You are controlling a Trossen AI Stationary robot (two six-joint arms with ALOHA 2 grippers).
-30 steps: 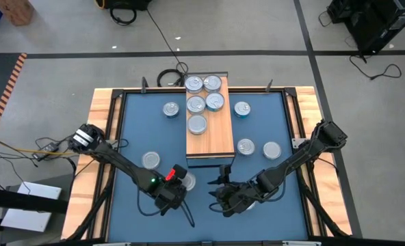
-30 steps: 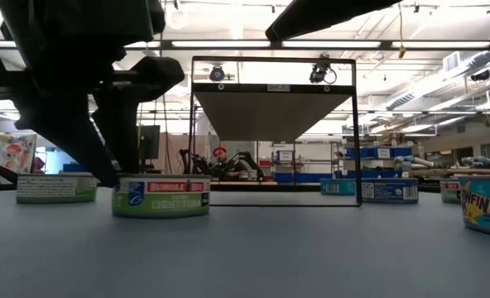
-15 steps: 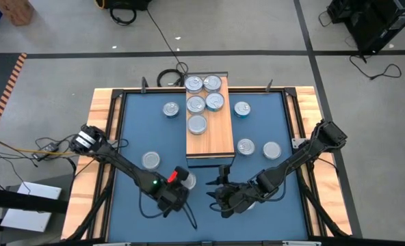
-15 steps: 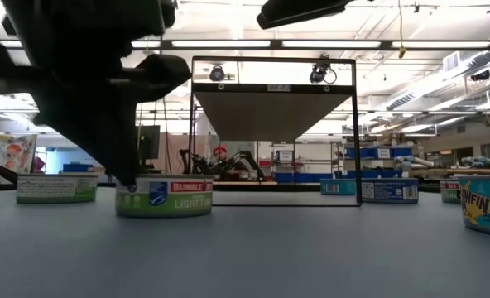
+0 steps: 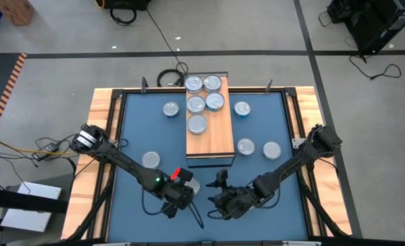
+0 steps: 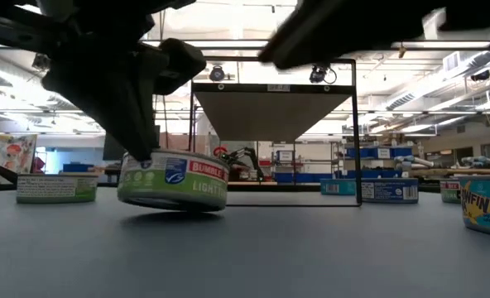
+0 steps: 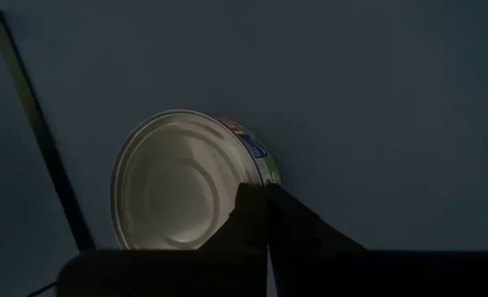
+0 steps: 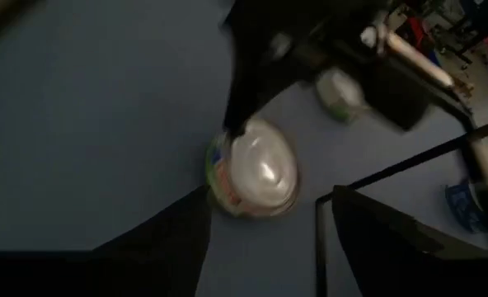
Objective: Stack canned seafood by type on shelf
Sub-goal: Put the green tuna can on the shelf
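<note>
Left gripper (image 5: 183,190): over the near part of the blue mat (image 5: 134,130), just in front of the shelf's near left corner; fingers clamped on the rim of the green-labelled tin (image 6: 173,179).
Green-labelled tin: held by the left gripper, tilted and raised off the mat on one side in the low view; in the left wrist view its silver lid (image 7: 174,183) faces the camera with one dark finger (image 7: 256,221) lying across its edge.
Right gripper (image 5: 217,198): just beside the left gripper, near the same tin but apart from it; fingers spread, holding nothing; the right wrist view shows the tin beyond its fingers.
Shelf (image 5: 216,140): wood-topped block at the centre of the mat, running from the far edge toward the grippers.
Tins on shelf (image 5: 204,96): five silver-lidded tins grouped at the far end; the near end is bare wood.
Loose tins, left of shelf: one near the far end (image 5: 170,108), one near the left arm (image 5: 150,160).
Loose tins, right of shelf: one teal-sided near the far end (image 5: 241,108), two side by side nearer the right arm (image 5: 258,148).
</note>
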